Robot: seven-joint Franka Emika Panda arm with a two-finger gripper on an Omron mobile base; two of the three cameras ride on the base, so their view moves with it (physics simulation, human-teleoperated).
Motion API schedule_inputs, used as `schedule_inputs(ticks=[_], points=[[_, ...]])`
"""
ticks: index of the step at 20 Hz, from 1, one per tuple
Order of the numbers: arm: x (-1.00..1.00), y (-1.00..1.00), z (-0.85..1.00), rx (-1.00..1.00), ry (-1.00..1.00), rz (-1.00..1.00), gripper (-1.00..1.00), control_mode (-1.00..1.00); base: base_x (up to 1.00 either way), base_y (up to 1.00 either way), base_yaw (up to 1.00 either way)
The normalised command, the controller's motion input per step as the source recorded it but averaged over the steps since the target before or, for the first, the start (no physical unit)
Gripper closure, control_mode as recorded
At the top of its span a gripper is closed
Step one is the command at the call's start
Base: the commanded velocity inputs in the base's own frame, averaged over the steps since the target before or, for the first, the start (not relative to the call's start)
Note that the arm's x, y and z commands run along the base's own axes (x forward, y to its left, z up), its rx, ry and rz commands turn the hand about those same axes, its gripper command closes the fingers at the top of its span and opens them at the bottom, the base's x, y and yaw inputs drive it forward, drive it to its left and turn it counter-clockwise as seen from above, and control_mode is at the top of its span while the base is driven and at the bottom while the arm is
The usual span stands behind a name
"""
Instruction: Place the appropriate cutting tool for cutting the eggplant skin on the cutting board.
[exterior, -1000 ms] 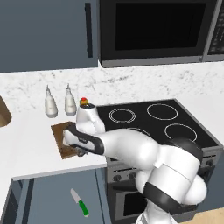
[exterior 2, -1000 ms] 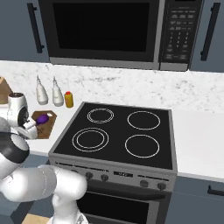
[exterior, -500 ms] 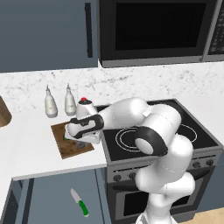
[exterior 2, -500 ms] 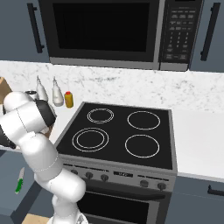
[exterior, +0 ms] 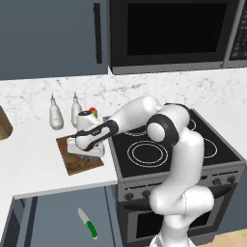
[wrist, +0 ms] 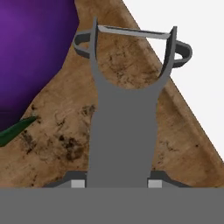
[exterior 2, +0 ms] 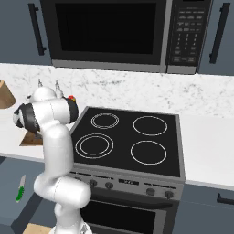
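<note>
In the hand view the grey metal peeler (wrist: 124,109) runs up from between my fingertips, its blade head just above the brown wooden cutting board (wrist: 57,144). My gripper (wrist: 117,183) is shut on the peeler's handle. The glossy purple eggplant (wrist: 30,57) lies on the board at upper left, its green stem tip pointing toward the peeler. In the left base view my gripper (exterior: 85,147) sits low over the cutting board (exterior: 72,164); the hand hides the eggplant there. The arm covers most of the cutting board (exterior 2: 28,140) in the right base view.
Two white bottles (exterior: 56,114) and a red-and-yellow item (exterior: 93,112) stand behind the board. The black stove (exterior: 169,144) borders the board on the right. A green-handled knife (exterior: 87,224) lies low in front of the counter. A wooden block (exterior 2: 5,94) stands at far left.
The arm's elbow has swung up and back from low in front of the counter to over the stove. The hand has stayed over the board with the peeler.
</note>
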Motion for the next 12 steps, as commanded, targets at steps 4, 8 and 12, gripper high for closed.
schedule_inputs(ticks=[4, 8, 12], points=[[0.00, 0.09, -0.22, 0.00, 0.00, 0.00, 1.00, -1.00, 0.00, 0.00, 0.00], [0.00, 0.00, -0.22, 0.00, 0.01, 0.00, -1.00, -1.00, 0.00, 0.00, 0.00], [-0.10, -0.01, -0.10, 0.00, 0.00, 0.00, -1.00, -1.00, 0.00, 0.00, 0.00]])
